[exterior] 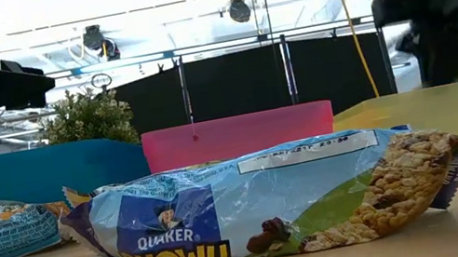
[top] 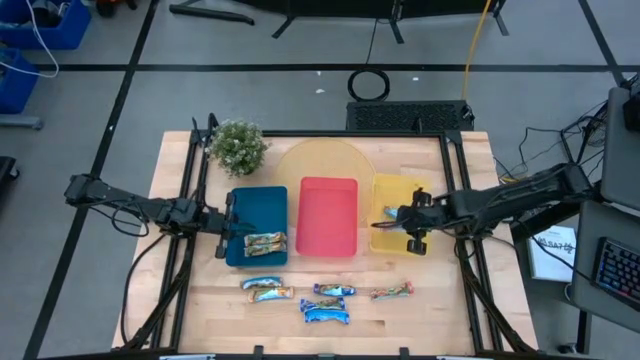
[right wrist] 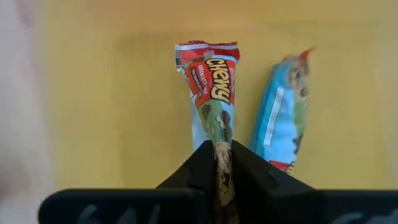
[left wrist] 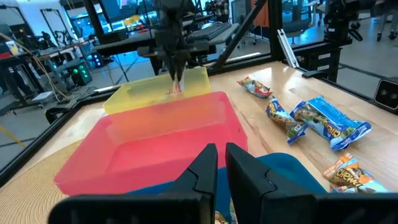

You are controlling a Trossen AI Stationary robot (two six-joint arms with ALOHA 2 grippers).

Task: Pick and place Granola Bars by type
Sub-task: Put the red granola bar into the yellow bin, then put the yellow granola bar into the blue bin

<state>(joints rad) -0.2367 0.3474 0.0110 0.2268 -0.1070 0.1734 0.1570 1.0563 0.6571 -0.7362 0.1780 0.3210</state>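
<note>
1. Your left gripper [top: 222,222] hangs over the left edge of the blue tray [top: 257,200]. Its fingers [left wrist: 205,165] are pressed almost together with nothing between them.
2. Two tan-gold bars lie in the blue tray, just right of that gripper and apart from it.
3. The red tray [top: 328,215] sits between the blue tray and the yellow tray [top: 392,195].
4. On the bare table [top: 450,300] in front of the trays you see one blue bar and one tan-gold bar [top: 264,290] at left, three blue bars [top: 327,304] in the middle, and one red-and-teal bar [top: 391,292] at right, all well apart from both grippers.
5. Your right gripper [right wrist: 222,148] is over the yellow tray, clamped on the end of a red-and-silver bar [right wrist: 210,87], which points away from the fingers.
6. A light blue bar [right wrist: 283,115] lies in the yellow tray just beside the held bar.
</note>
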